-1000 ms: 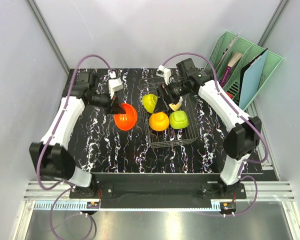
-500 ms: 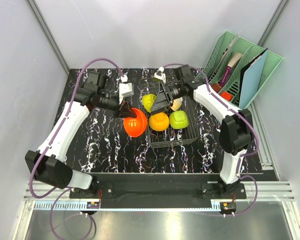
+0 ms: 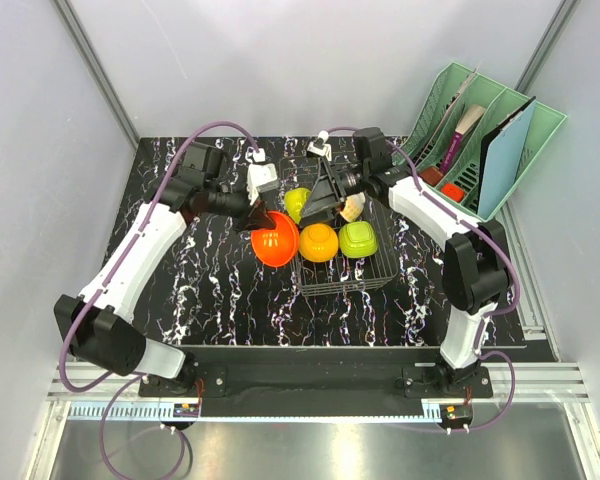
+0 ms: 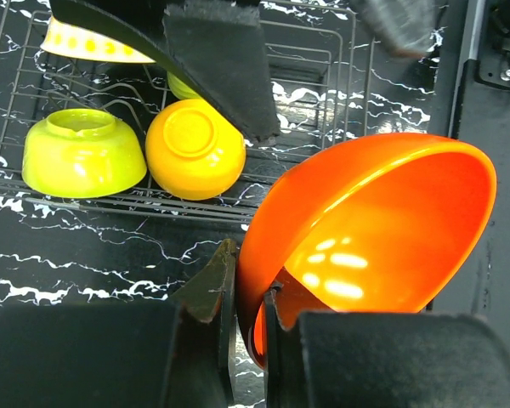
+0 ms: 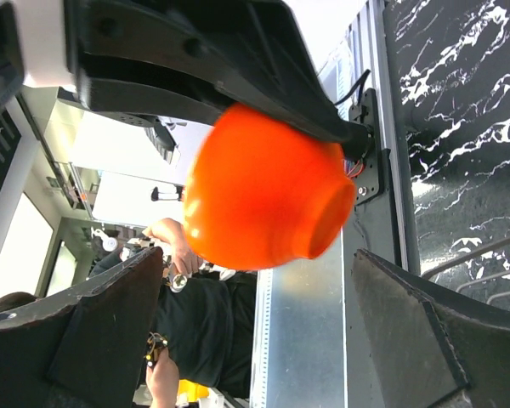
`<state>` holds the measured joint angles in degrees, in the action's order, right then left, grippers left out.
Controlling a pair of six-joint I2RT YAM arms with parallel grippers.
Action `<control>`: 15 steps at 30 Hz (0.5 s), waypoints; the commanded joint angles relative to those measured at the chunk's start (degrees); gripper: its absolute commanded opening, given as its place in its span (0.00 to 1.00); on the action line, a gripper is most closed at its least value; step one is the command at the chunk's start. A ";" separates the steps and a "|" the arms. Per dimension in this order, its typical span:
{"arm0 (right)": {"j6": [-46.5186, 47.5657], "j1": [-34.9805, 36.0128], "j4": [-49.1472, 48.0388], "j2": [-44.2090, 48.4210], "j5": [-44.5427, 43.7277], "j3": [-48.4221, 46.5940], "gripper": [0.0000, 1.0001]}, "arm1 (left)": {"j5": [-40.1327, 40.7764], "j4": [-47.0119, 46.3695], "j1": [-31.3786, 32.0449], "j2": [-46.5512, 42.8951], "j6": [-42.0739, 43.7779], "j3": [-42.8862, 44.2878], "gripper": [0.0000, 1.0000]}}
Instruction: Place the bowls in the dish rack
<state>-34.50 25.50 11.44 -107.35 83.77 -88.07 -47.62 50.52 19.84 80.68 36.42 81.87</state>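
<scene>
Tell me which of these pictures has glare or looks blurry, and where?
Left wrist view: white glare spots inside the orange bowl, and the left gripper at the bottom edge looks dark and soft. Right wrist view: the bowl is slightly blurred and the room behind is washed out. Top external view: sharp and evenly lit, with glare on the metal strip at the bottom.

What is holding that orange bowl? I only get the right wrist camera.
Observer: The left gripper pinches the orange bowl by its rim, one finger inside, one outside.
Operator: Is it in the rack?
Observer: No. From above, it hangs at the left side of the dish rack, not inside.
Operator: Any bowls in there?
Observer: Yes. A yellow bowl and a green bowl sit upside down in it.
</scene>
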 commanded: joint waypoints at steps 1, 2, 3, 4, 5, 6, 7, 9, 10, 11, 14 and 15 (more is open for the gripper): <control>-3.12 -0.18 -4.85 3.38 5.00 -1.05 1.00 | 1.47 -3.59 0.91 0.09 -1.36 -0.21 0.00; -3.38 -0.18 -5.02 3.20 5.00 -0.96 1.00 | 1.47 -3.68 1.08 0.17 -1.44 -0.13 0.00; -3.64 -0.18 -5.29 3.11 5.00 -0.79 1.00 | 1.56 -3.76 1.17 0.26 -1.53 -0.13 0.00; -3.82 -0.10 -5.72 3.03 4.92 -0.78 1.00 | 1.82 -3.76 1.26 0.35 -1.71 -0.04 0.00; -4.25 -0.27 -6.08 2.85 4.83 -0.78 1.00 | 2.00 -3.76 1.43 0.35 -1.71 0.22 0.00; -4.43 -0.10 -6.52 2.76 4.83 -0.87 1.00 | 2.09 -3.85 1.43 0.52 -1.79 0.31 0.00; -4.78 -0.18 -6.87 2.50 4.83 -0.87 1.00 | 2.17 -3.77 1.43 0.61 -1.80 0.40 0.00; -5.75 -0.10 -8.01 2.15 4.83 -0.79 1.00 | 2.26 -3.85 1.52 0.79 -2.06 0.66 0.00; -6.10 -0.10 -8.62 1.88 4.83 -0.70 1.00 | 2.26 -3.85 1.61 0.88 -2.06 0.75 0.00; -7.15 -0.01 -9.24 1.79 4.83 -0.52 1.00 | 2.35 -3.85 1.70 0.88 -2.06 0.67 0.00; -9.00 0.17 -10.91 1.53 5.00 0.09 1.00 | 2.61 -4.03 1.70 0.79 -2.15 0.58 0.00; -9.27 0.17 -13.26 1.53 5.00 0.36 1.00 | 2.88 -4.12 1.70 0.79 -2.15 0.49 0.00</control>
<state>-40.69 25.50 4.47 -106.78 84.18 -88.05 -44.75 49.47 21.21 81.93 35.07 81.56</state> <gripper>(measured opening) 0.994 0.116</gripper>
